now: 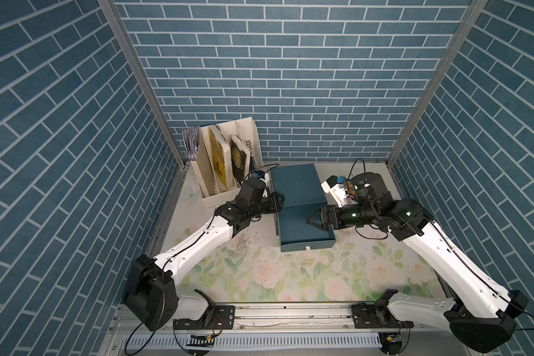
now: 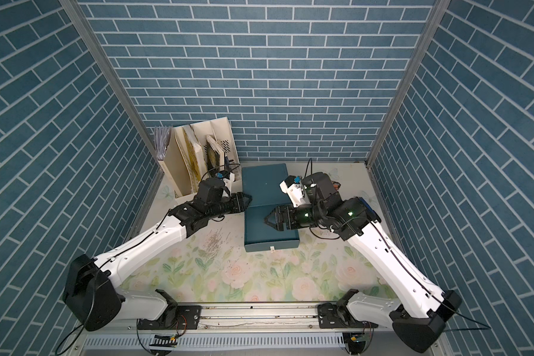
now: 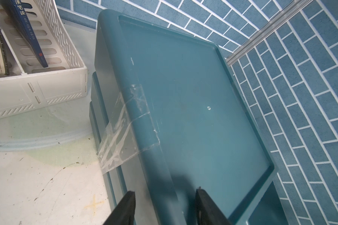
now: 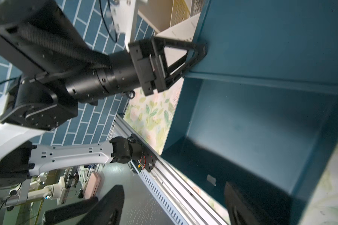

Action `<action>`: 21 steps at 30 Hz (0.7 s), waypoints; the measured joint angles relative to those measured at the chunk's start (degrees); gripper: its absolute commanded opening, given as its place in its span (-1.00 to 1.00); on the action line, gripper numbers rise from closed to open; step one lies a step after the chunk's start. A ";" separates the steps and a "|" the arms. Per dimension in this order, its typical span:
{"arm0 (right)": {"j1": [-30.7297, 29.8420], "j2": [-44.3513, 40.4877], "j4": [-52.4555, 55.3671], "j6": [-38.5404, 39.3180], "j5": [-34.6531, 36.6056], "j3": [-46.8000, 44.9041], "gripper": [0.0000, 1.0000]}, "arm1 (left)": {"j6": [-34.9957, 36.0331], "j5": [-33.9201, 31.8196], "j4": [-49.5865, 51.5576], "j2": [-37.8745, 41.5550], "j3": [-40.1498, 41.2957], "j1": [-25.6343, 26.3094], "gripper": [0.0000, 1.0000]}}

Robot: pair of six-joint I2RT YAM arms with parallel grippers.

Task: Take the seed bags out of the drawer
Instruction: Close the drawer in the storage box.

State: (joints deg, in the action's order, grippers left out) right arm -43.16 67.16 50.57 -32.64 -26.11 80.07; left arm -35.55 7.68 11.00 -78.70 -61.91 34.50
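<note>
In both top views a teal cabinet [image 1: 296, 185] [image 2: 265, 185] sits at the centre of the floral counter [image 1: 290, 277]. Its drawer [image 1: 309, 245] is pulled out toward the lower edge of the frame.

The left fingers [image 1: 278, 202] come in from the left and meet the cabinet at the left edge of its top, near the front corner. In the left wrist view these fingers [image 3: 125, 210] straddle that rounded edge, one toward the top face and one toward the side, closed onto it.

The right fingers [image 1: 309, 220] hang over the right part of the open drawer, pointing toward the left of the frame. In the right wrist view (somewhat blurred) they stand well spread, with nothing held between them.

Where the drawer's inside can be seen, it shows only bare teal floor and walls. I cannot tell from any view where the seed bags lie.

A strip of clear tape [image 3: 123, 132] runs over the cabinet's rounded edge and down its side. At the upper left of the counter, near the cabinet, a cream file rack [image 1: 211, 197] holds a yellow book [image 1: 218, 154] and a black book [image 1: 239, 160], both upright and leaning a little.
</note>
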 measured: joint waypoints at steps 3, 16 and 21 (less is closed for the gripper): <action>-4.44 -1.42 0.00 -2.47 1.11 -3.13 0.62 | 0.00 -0.04 0.11 0.04 0.00 0.00 0.07; -16.57 -2.91 0.02 -11.30 8.00 -8.96 0.37 | 0.00 -0.35 1.22 0.70 0.02 -0.02 0.07; -19.21 -1.38 0.04 -13.11 12.57 -9.11 0.33 | 0.02 -0.35 1.33 0.70 0.02 -0.04 0.07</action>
State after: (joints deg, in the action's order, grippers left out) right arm -62.37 65.78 50.61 -45.76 -13.54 70.96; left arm -35.53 7.33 12.34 -78.00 -61.89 34.46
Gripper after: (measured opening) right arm 0.673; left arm 0.533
